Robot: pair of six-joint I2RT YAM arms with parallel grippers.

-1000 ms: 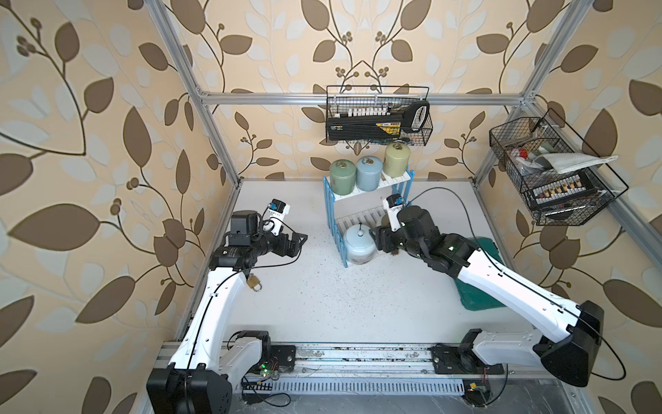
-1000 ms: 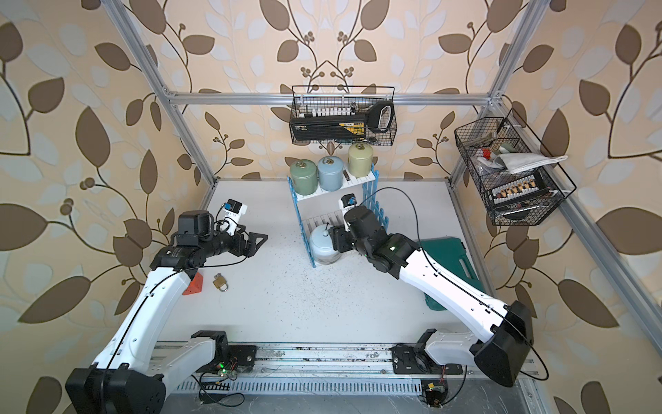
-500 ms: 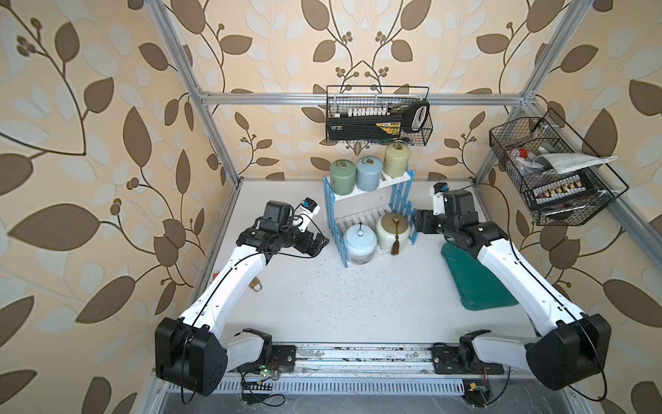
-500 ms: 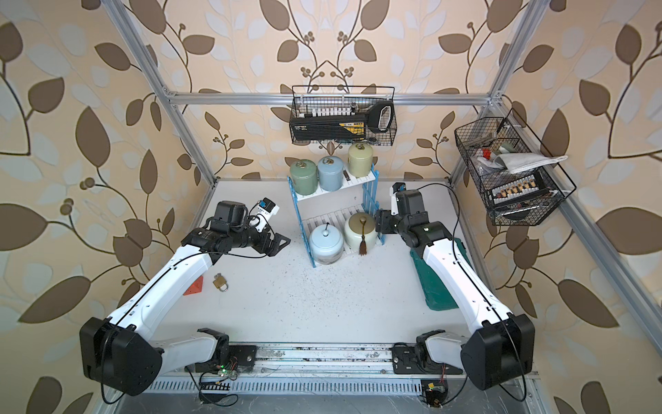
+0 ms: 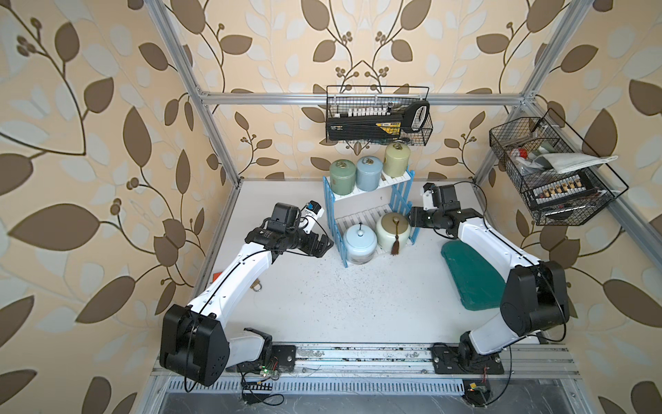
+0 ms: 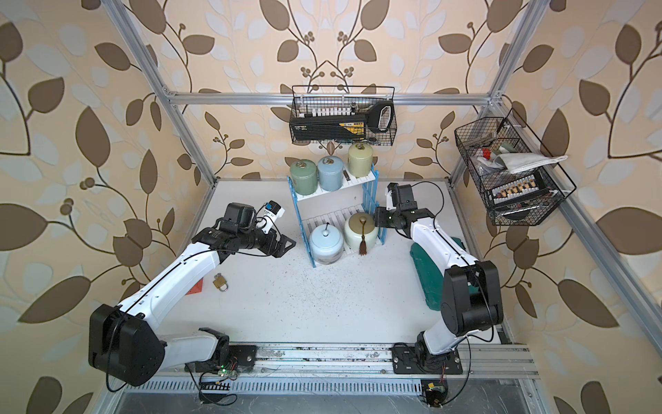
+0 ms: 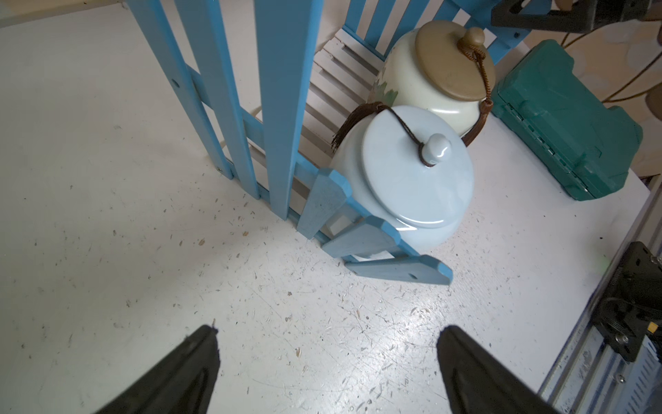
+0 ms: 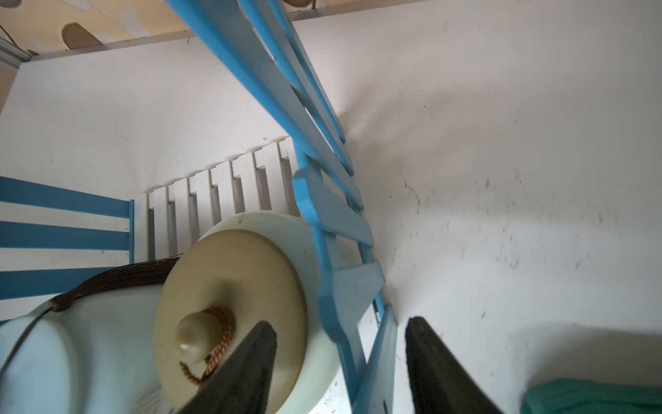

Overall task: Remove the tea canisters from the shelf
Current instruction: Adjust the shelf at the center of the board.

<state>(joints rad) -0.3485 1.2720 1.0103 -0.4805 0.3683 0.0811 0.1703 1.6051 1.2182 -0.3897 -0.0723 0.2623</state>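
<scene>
The shelf [image 5: 328, 208] stands at mid-table in both top views. Its upper board carries three small tea canisters: sage green [image 5: 343, 176], grey-blue [image 5: 368, 172] and pale yellow-green [image 5: 396, 159]. On the lower board sit a pale blue one [image 5: 360, 241] and a cream one [image 5: 393, 229] with a brown tassel. My left gripper [image 5: 324, 245] hovers open and empty just left of the shelf's left side, above bare table [image 7: 327, 358]. My right gripper [image 8: 340, 358] is open astride the shelf's right picket side. One finger [image 8: 247, 365] is over the cream lid, the other [image 8: 430, 365] outside the fence.
Black wire baskets hang on the back wall [image 5: 378, 114] and the right wall [image 5: 551, 172]. A green case [image 5: 473, 276] lies under my right arm. A brass padlock [image 6: 220, 282] and a small red piece [image 6: 195, 286] lie near my left arm.
My right gripper left the shelf's front, swung round to its right side and narrowed its jaws over the fence. My left gripper came in toward the shelf's left side, still wide open.
</scene>
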